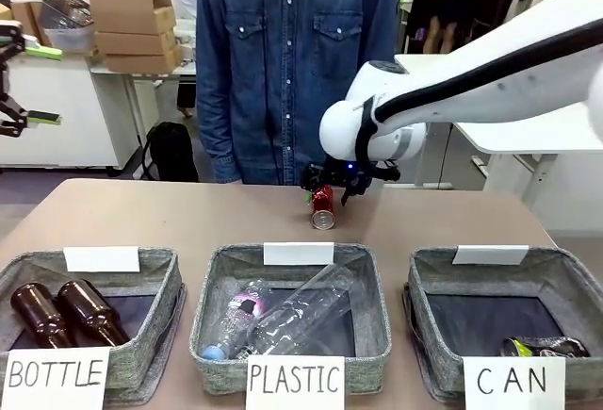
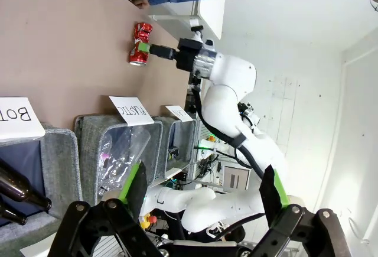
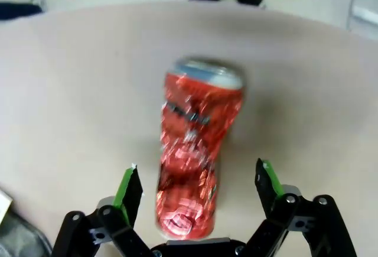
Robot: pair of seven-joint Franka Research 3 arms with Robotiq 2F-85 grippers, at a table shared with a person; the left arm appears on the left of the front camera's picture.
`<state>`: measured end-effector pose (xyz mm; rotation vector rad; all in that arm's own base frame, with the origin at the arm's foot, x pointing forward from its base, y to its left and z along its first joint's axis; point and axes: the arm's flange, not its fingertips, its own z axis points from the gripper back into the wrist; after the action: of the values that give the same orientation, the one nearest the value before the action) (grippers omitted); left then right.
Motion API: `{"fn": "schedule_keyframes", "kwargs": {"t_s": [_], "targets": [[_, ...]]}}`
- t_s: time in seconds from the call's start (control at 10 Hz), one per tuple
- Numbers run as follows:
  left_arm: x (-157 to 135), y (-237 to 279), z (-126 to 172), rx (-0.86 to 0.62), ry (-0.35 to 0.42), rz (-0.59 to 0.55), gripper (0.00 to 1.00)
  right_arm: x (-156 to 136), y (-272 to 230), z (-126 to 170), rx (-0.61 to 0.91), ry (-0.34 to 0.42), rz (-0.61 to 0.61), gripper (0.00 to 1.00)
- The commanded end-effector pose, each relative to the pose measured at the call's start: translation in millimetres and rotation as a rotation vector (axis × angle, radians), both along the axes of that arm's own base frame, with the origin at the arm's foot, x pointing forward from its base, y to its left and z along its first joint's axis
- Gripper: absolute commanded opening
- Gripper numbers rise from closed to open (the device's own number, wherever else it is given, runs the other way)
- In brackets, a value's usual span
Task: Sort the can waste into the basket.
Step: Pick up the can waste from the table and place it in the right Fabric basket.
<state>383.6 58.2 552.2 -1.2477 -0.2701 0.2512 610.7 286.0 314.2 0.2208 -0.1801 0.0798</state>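
Crumpled red can (image 3: 195, 162) between open right tool (image 3: 198, 189) pads.

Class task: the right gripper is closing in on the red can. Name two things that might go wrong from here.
1. The red can lies on its side, crushed and uneven, between the open right gripper fingers; it may roll or slip as they close.
2. It lies far from the CAN basket, so a loose grip might drop it short.

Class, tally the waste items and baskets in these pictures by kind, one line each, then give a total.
Brown glass bottles: 2
Clear plastic bottles: 2
Cans: 2, a red can on the table, a dark can in the CAN basket
Baskets: 3
Total: 9
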Motion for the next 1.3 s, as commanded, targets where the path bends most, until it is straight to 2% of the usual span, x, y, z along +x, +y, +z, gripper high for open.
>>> {"fn": "schedule_keyframes", "kwargs": {"t_s": [0.0,0.4,0.5,0.6,0.7,0.8,0.9,1.2], "targets": [[-3,2,1,0.002,-0.008,-0.012,1.00,14,19,-3,-0.038,0.001,-0.030,1.00],[-3,2,1,0.002,-0.008,-0.012,1.00,20,24,-11,-0.045,0.006,-0.034,1.00],[-3,2,1,0.002,-0.008,-0.012,1.00,19,23,-11,-0.047,0.012,-0.028,0.41],[-3,2,1,0.002,-0.008,-0.012,1.00,18,23,-11,-0.046,0.022,-0.024,0.41],[-3,2,1,0.002,-0.008,-0.012,1.00,17,23,-12,-0.049,0.029,-0.022,0.00],[-3,2,1,0.002,-0.008,-0.012,1.00,17,22,-12,-0.054,0.032,-0.022,0.36],[-3,2,1,0.002,-0.008,-0.012,1.00,16,22,-13,-0.056,0.033,-0.024,0.00],[-3,2,1,0.002,-0.008,-0.012,1.00,16,20,-14,-0.057,0.040,-0.026,0.00]]}}
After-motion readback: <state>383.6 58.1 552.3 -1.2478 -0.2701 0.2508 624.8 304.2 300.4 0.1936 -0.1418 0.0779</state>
